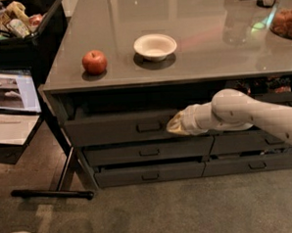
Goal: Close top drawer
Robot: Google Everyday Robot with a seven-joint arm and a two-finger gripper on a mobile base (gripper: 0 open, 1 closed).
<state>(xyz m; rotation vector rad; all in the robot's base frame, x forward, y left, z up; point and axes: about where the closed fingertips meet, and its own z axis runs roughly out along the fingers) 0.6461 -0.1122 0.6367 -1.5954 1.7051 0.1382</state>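
While the arm (pixel 244 114) reaches level from the right, its pincer (pixel 177 125) meets the top drawer (pixel 117 128) front, jaws shut.

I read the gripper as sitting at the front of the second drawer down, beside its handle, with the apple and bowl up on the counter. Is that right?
Not quite. The camera view shows the gripper at the front of the top drawer, not the second one down, beside that drawer's handle. The apple and bowl are on the counter, as you say.
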